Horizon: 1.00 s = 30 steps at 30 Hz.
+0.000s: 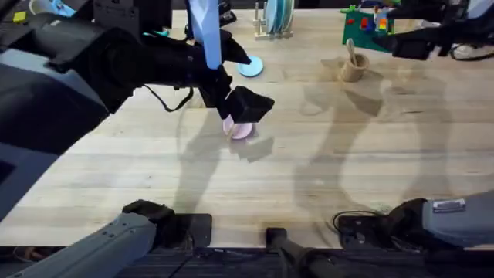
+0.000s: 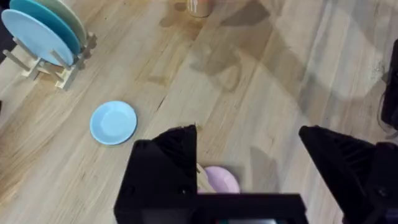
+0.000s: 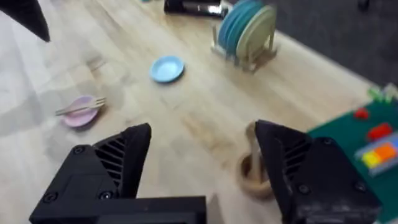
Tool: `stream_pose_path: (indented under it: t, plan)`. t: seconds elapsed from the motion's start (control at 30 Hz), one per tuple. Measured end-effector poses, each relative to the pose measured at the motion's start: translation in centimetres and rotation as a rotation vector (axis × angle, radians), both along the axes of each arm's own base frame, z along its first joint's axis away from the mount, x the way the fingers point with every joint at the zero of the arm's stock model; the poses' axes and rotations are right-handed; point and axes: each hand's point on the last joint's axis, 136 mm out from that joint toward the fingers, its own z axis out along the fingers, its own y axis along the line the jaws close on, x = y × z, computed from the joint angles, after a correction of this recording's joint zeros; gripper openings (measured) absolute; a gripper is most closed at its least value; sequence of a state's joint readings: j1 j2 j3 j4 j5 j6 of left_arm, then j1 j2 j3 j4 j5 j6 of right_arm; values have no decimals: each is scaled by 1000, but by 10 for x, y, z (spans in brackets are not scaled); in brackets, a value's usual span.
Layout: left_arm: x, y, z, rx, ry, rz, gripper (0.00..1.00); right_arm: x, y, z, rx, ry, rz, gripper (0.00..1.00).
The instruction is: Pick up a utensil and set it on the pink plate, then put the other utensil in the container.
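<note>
Looking finished on both counts: the fork (image 3: 81,106) lies across the pink plate (image 3: 79,114) mid-table, and the spoon (image 1: 351,54) stands in the container (image 1: 353,70), out at two o'clock from the plate. Left gripper (image 2: 249,165) hangs spread over the plate, right gripper (image 3: 202,165) spread above the cup, both empty. From overhead, the left arm hides only part of the plate and the fork
</note>
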<state>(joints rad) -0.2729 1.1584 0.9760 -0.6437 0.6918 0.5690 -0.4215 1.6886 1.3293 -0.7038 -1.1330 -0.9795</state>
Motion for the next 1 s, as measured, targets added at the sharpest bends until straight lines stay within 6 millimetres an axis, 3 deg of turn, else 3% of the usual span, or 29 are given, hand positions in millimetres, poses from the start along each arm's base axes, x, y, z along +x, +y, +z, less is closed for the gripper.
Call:
stream_pose_path:
  t: [0.23, 0.7, 1.0]
  plan:
    - [0, 0, 0, 0, 0, 0, 995, -44, 3, 14, -92, 214, -133, 994]
    - [0, 0, 0, 0, 0, 0, 995, -151, -4, 17, -299, 567, -378, 993]
    - [0, 0, 0, 0, 0, 0, 995, -178, -12, 24, -411, 558, -452, 994]
